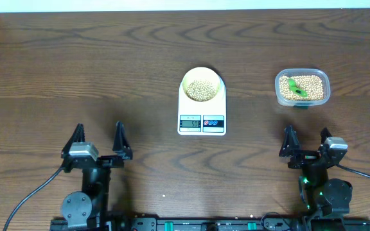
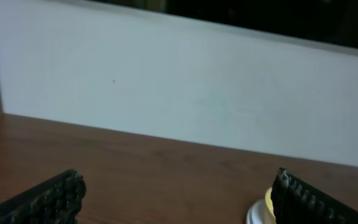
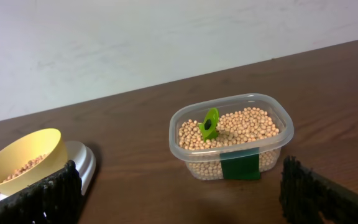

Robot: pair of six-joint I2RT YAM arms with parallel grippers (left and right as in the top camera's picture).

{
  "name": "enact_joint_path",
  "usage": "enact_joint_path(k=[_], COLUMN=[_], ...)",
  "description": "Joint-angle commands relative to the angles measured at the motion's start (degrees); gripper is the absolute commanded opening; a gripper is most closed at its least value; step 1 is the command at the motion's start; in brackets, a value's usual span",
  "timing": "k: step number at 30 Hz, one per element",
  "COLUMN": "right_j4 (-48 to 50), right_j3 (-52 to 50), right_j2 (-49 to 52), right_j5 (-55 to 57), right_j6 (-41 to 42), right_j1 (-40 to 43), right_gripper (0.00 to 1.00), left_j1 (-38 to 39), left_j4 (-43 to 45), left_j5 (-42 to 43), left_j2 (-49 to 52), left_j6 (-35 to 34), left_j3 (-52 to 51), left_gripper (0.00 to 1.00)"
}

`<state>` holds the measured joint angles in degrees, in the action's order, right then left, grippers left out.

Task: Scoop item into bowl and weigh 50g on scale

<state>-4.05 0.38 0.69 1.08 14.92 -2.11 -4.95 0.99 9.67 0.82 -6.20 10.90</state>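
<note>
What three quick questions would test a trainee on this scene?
1. True or false: the small round pale yellow bowl sits on the flat white digital scale.
2. Where is the green plastic spoon? A) standing in the clear plastic tub of tiny tan beans; B) in the bowl; C) on the scale.
3. Fill in: the left gripper and right gripper are both ____ and hold nothing.

Key: 1 true; 2 A; 3 open.
</note>
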Motion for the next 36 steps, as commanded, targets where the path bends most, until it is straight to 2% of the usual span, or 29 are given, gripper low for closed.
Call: enact_joint_path(k=[1, 14, 19, 36], right_j4=[-0.2, -0.2, -0.2, -0.2], right_j3=[-0.1, -0.1, -0.1, -0.1], right_j2=[-0.4, -0.4, -0.4, -0.4], right_j5=[0.3, 0.3, 0.3, 0.3], right_j6=[0.7, 0.7, 0.7, 0.7], right_j1=[-0.3, -0.3, -0.3, -0.3], right_gripper=[0.99, 0.99, 0.99, 0.99], left_j1=[2.5, 3.4, 3.4, 3.4], left_j4=[1.5, 0.8, -5.0, -4.9], left_j5=[-3.8, -5.2, -5.9, -6.7], left_j2=[-0.7, -0.7, -0.7, -0.6], left_j6=[-0.2, -0.1, -0.1, -0.1], left_j3=[-1.8, -10.7, -10.7, -10.7], left_gripper=[0.98, 0.98, 0.98, 0.98])
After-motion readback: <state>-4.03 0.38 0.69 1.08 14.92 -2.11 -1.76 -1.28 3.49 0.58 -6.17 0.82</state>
